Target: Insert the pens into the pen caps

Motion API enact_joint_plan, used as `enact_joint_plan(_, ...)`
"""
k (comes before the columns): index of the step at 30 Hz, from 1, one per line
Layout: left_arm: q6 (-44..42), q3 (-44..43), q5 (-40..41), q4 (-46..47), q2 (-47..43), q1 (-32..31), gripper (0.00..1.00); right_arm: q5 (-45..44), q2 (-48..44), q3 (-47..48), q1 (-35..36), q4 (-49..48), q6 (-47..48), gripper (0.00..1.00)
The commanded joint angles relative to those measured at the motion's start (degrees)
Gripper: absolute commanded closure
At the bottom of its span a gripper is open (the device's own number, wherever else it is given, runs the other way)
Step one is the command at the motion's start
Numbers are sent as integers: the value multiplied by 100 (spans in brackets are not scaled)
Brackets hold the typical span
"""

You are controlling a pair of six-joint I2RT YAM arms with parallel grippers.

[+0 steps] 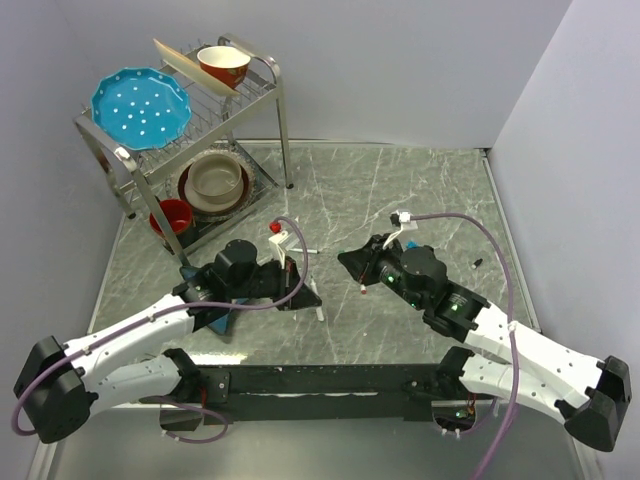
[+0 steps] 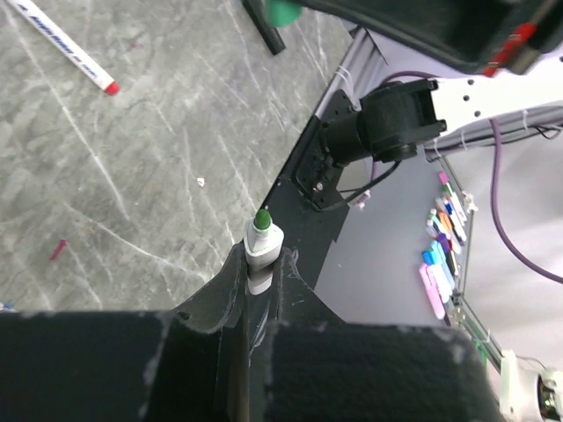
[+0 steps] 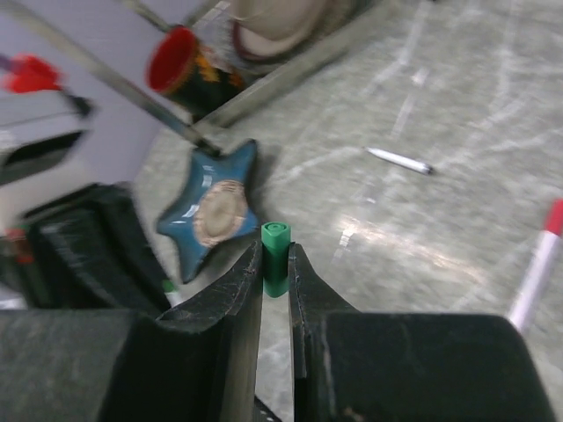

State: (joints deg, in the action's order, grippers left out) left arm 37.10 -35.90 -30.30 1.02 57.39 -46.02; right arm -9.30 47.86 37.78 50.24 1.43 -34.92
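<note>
Left hand (image 2: 261, 268) clamped on green-tipped pen (image 2: 262, 236), tip outward. Right hand (image 3: 275, 259) pinches green cap (image 3: 275, 236). Red-tipped pen (image 2: 70, 48) lies loose on worktop (image 2: 141, 167), uncapped

On the grey marbled counter (image 1: 420, 190), a wire dish rack (image 1: 284, 140) stands at the far left, with a blue dotted plate (image 1: 140, 108) and a red bowl (image 1: 223, 66) on top, a beige bowl (image 1: 216, 180) and a red cup (image 1: 175, 215) below, and a blue star-shaped dish (image 3: 211, 215) nearer.

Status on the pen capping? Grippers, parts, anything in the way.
Left gripper shut on green-tipped pen. Right gripper shut on green cap. Pen and cap apart, not mated. Red-ended pen loose on table, clear of both.
</note>
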Motion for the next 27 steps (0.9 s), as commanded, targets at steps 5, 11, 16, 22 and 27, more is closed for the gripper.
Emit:
enact_joint_plan(5,-71,-382,-502,417,211,-30,99,859,-181,-95,12,-1092,-121,95)
enact_joint_plan(11,-107,-409,-573,452,185,-30,99,1246,109,-34,21,-1303,-191,95)
enact_joint_plan(16,-89,-321,-582,434,45,-30,99,1440,93,-209,74,-1602,-384,95)
enact_joint_plan(22,-133,-277,-608,408,1,-30,99,1405,127,-175,127,-1620,-384,95)
enact_joint_plan(27,-159,-277,-617,434,-17,-30,99,1440,242,-104,170,-1637,-393,95)
